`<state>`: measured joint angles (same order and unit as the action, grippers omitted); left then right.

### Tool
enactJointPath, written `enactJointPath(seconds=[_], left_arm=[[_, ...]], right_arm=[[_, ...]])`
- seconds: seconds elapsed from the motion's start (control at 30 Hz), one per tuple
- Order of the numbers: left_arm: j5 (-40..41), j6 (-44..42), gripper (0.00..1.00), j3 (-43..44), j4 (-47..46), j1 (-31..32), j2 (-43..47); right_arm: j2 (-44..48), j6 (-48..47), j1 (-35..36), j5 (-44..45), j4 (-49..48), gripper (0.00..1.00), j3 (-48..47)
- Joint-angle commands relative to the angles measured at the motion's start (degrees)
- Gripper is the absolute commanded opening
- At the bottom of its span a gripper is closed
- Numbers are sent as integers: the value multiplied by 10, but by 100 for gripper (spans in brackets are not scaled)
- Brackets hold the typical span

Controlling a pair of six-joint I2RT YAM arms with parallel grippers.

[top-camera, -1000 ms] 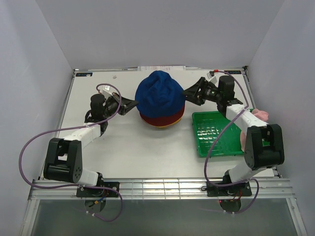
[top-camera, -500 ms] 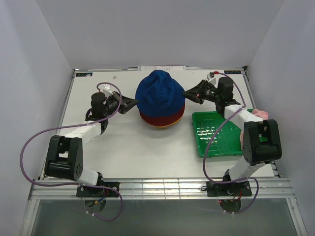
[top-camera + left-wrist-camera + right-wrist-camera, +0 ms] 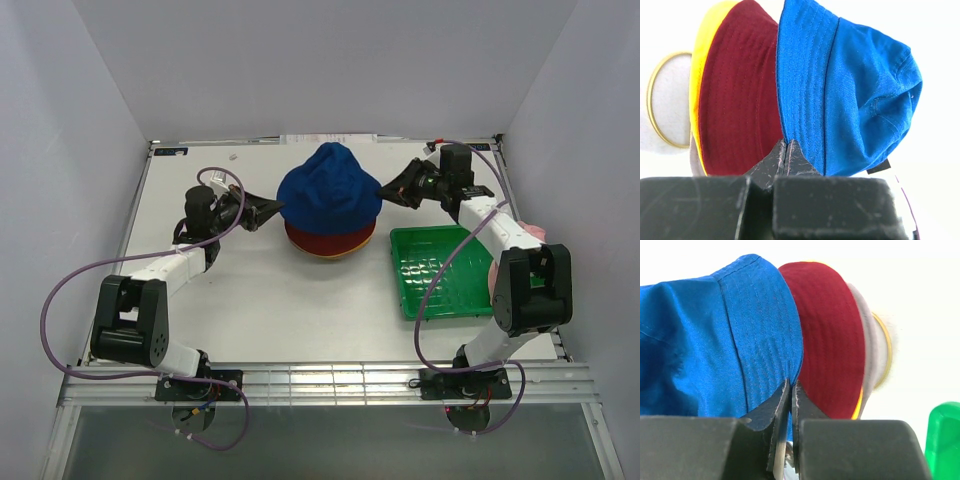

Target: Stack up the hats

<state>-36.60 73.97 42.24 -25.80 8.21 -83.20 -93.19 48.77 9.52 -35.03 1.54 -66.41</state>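
Observation:
A blue hat (image 3: 330, 192) tops the stack at the middle of the table, over a dark red hat (image 3: 322, 238) and a yellow hat (image 3: 332, 253). My left gripper (image 3: 279, 208) is shut on the blue hat's left brim, and my right gripper (image 3: 381, 190) is shut on its right brim. In the left wrist view the shut tips (image 3: 786, 143) pinch the blue hat (image 3: 855, 95) beside the red hat (image 3: 740, 100) and the yellow hat (image 3: 702, 65). In the right wrist view the gripper (image 3: 791, 383) pinches the blue brim (image 3: 760, 340) next to the red hat (image 3: 830, 340). A grey hat (image 3: 867, 340) lies below.
A green tray (image 3: 445, 272) lies right of the stack, under the right arm. A pink hat (image 3: 536, 232) peeks out at the table's right edge. The gold wire stand (image 3: 654, 117) shows under the stack. Papers (image 3: 330, 139) lie at the back edge.
My right gripper has shut on the blue hat's right brim. The brim is now held between both grippers, with the red hat still showing beneath.

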Motion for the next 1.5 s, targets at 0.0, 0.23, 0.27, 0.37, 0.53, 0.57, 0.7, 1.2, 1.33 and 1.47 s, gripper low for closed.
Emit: enactJointPath(seconds=[0.0,0.23,0.27,0.37,0.53,0.57,0.7,1.2,1.33,1.47], left_arm=[[-6,22,0,31,28,-2,13],[9,1,0,46,88,0,11],[14,-2,0,46,101,0,10],[21,-11,0,38,111,0,3],[22,-6,0,12,117,1,-12],[22,-7,0,10,117,0,-14],[30,-13,0,4,119,0,-21],[42,-45,0,-15,119,0,-76],[45,-52,0,-18,119,-1,-88],[50,-59,0,-22,118,-1,-98]], right_arm=[[2,-60,-1,44,89,8,-41],[-6,-104,13,86,148,8,-60],[-9,-109,15,93,154,8,-64],[-14,-115,21,102,156,8,-51],[-24,-121,30,112,155,8,-37],[-25,-124,30,115,157,8,-36],[-28,-133,31,129,160,8,-26],[-45,-163,35,167,174,8,-9],[-50,-173,40,186,181,8,-6],[-62,-184,50,203,188,8,-5]])
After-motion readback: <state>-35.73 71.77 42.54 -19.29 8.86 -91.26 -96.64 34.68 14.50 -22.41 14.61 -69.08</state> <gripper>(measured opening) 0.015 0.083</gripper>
